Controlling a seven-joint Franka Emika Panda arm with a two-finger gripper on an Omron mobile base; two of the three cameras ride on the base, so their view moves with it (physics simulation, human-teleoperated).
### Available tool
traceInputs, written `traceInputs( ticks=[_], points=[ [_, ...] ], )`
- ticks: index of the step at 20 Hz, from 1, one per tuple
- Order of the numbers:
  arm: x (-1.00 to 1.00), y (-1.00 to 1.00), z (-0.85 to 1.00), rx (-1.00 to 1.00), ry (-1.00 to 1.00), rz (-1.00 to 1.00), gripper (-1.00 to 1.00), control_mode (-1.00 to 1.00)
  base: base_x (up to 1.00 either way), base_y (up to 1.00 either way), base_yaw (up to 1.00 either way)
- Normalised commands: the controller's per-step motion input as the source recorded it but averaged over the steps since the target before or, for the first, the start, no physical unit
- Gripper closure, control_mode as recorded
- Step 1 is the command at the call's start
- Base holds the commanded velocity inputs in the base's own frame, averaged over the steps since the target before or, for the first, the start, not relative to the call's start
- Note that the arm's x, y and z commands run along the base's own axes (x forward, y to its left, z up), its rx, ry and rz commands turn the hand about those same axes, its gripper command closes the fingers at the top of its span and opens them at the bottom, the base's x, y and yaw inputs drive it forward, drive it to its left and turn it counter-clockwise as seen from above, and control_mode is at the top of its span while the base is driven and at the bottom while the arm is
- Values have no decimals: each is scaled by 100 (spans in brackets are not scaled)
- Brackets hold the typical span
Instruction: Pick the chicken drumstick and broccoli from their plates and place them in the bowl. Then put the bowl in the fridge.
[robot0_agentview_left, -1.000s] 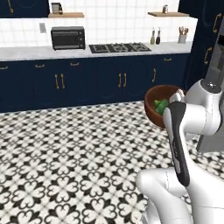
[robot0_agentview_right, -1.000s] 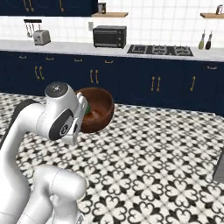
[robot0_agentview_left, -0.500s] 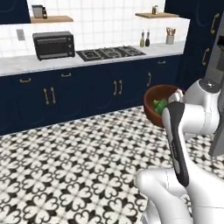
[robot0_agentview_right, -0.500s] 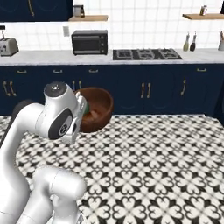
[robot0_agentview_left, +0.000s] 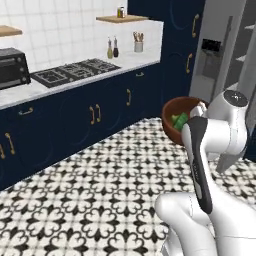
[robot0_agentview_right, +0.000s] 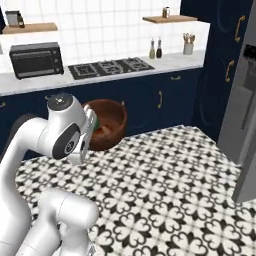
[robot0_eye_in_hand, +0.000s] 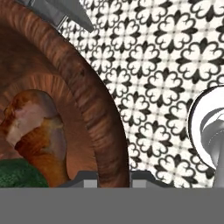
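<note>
A: Even, bright light is falling over everything; the white tiled wall (robot0_agentview_left: 60, 35) is looking almost washed out.

B: Shadows are staying faint, though the bowl (robot0_eye_in_hand: 87, 100) is darkening toward its inside.

A: Both base views are looking soft and slightly blurred; the patterned floor (robot0_eye_in_hand: 166, 78) is rendering crisply up close.

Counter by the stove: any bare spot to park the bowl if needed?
Bare marble lies left of the stove, up to the toaster oven, and right of it before the bottles and utensil cup. That right end is mostly clear. The gripper holds the bowl.
</note>
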Motion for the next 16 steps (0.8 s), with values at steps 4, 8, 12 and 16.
traceInputs(
  ticks=[4,8,12,16],
  points=[
    [0,0,0,0,0,0,100,100,100,91,-58],
    [0,0,0,0,0,0,100,100,100,97,-45],
    [0,0,0,0,0,0,100,100,100,98,-45],
    [0,0,0,0,0,0,100,100,100,92,-41]
  ],
)
